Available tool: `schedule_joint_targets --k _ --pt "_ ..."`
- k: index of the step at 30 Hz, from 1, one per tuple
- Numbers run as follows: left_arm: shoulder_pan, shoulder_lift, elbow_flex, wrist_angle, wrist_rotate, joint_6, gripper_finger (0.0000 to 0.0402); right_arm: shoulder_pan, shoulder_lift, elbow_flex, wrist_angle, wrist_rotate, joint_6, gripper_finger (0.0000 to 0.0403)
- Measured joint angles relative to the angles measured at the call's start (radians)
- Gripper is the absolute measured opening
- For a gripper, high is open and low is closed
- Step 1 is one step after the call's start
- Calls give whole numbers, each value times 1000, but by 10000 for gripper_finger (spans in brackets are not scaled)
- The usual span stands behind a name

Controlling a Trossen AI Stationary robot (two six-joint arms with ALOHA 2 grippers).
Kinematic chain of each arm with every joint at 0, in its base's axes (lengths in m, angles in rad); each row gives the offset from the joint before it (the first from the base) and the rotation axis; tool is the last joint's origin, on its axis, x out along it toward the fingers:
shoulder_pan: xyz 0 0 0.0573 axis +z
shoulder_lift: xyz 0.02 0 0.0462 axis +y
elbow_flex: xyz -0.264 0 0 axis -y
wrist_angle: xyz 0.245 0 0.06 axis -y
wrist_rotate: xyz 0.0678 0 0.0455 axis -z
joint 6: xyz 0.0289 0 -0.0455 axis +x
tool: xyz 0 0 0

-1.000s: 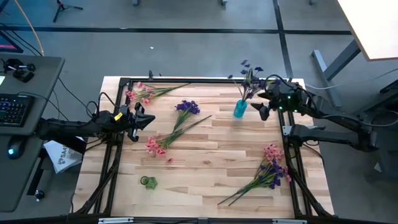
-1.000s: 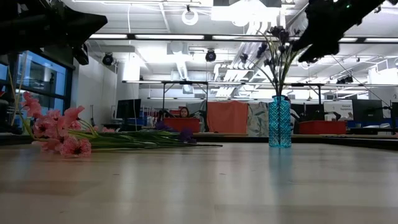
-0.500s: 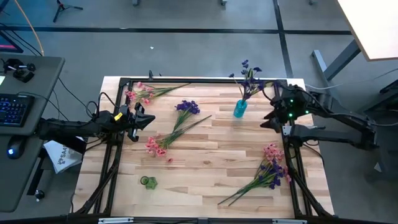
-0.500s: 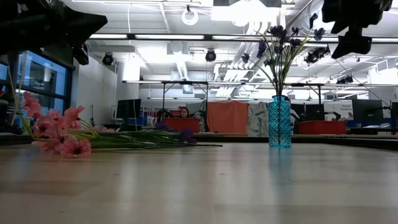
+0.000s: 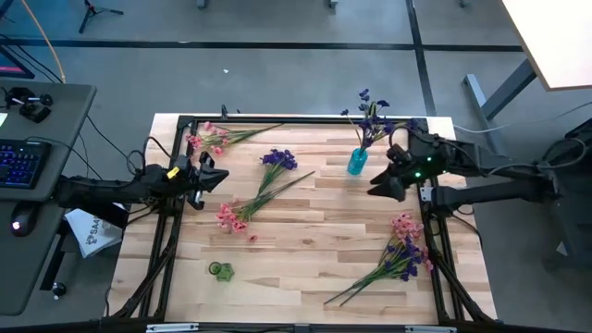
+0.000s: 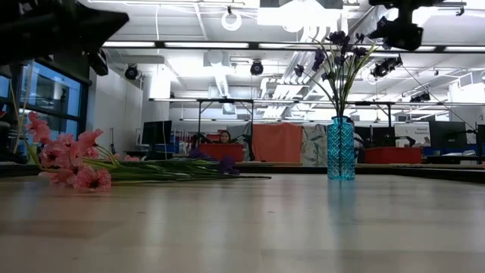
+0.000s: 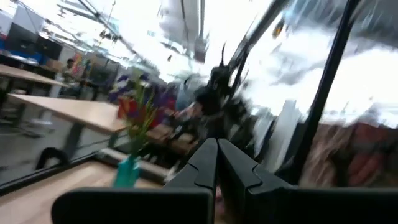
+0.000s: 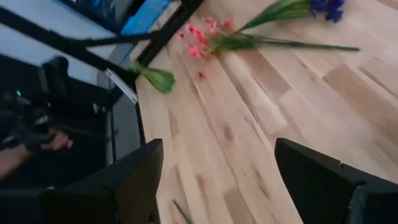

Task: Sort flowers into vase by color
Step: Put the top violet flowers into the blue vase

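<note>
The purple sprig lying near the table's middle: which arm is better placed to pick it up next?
Probably left: the left gripper, shut, waits beside the purple sprig. The right gripper, open and empty, hangs near the blue vase, farther away.

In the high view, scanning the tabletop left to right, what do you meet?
Left gripper at the table's left edge → pink-blossomed sprig at the far left corner → purple-blossomed sprig lying mid-table → blue glass vase holding purple flowers → right gripper → mixed pink and purple bunch.

arms: dark, slender, jointed | right arm (image 5: 481, 171): green light (near wrist) | left arm (image 5: 120, 188): yellow spot
</note>
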Motion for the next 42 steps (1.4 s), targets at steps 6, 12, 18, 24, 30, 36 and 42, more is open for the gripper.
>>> schedule_joint_targets --k 6,12,18,24,30,36,42 --pt "0 2 6 154 -33 -292 1 103 118 -1 170 148 121 304" --pt "0 127 209 -169 28 -394 32 133 245 -1 313 161 190 304" --pt "28 368 531 -760 53 -250 122 120 289 -1 351 158 161 304" --pt "72 619 654 -1083 31 -234 197 129 246 -1 229 158 88 304" --pt "73 862 656 -1041 8 -363 215 190 214 -1 -70 243 74 304" --pt "94 1070 709 -1011 -2 -406 216 231 212 -1 -260 371 60 304" --pt "144 1225 791 -1012 -13 -385 216 231 212 -1 -265 389 -11 304"
